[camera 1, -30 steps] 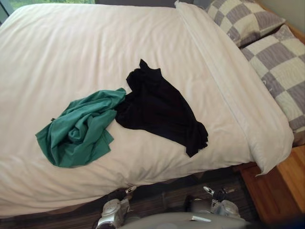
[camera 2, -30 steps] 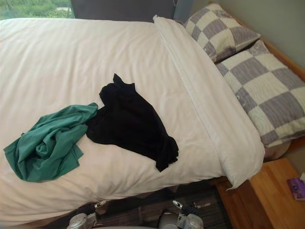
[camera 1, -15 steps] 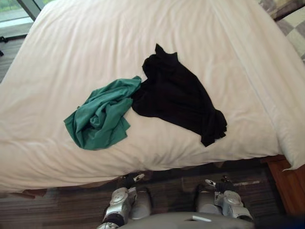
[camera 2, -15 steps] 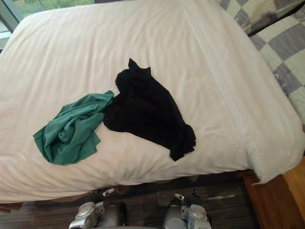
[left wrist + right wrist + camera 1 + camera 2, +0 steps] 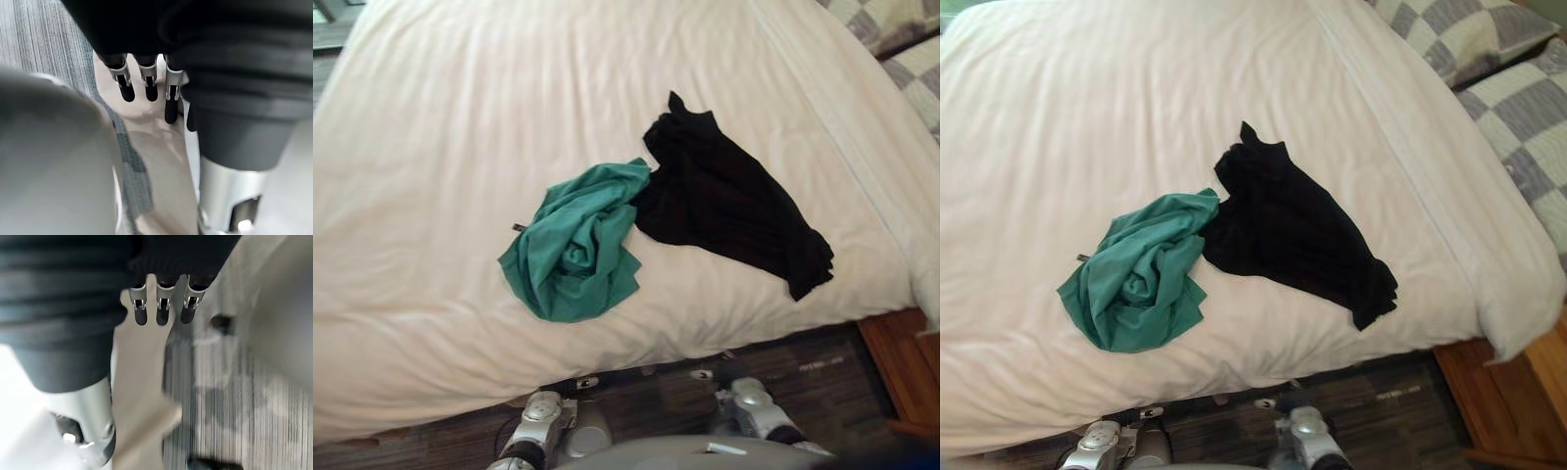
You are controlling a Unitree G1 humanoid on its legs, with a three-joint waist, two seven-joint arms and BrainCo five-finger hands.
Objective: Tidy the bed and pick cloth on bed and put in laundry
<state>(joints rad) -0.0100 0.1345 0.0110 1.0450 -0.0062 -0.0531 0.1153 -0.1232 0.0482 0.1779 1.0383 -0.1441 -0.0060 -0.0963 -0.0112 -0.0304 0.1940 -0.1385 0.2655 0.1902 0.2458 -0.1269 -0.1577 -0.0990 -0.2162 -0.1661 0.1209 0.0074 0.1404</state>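
Clothes on the bed [image 5: 460, 117]: green cloth [image 5: 576, 245] bunched near its edge, touching black cloth [image 5: 729, 196]. Our left hand [image 5: 150, 87] and right hand [image 5: 163, 312] hang low, fingers slack and empty. Pickup not begun, we reckon, so next we reach up for the green cloth.

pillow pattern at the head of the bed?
Checked grey and cream squares on the pillows; clearest in the right eye view.

Green cloth [image 5: 576, 257]: we see it crumpled in a loose heap near the bed's near edge, one corner touching the black cloth.
Black cloth [image 5: 729, 196]: we see it spread fairly flat, slantwise, on the green one's right.
Bed [image 5: 440, 127]: we find its white cover faintly creased.
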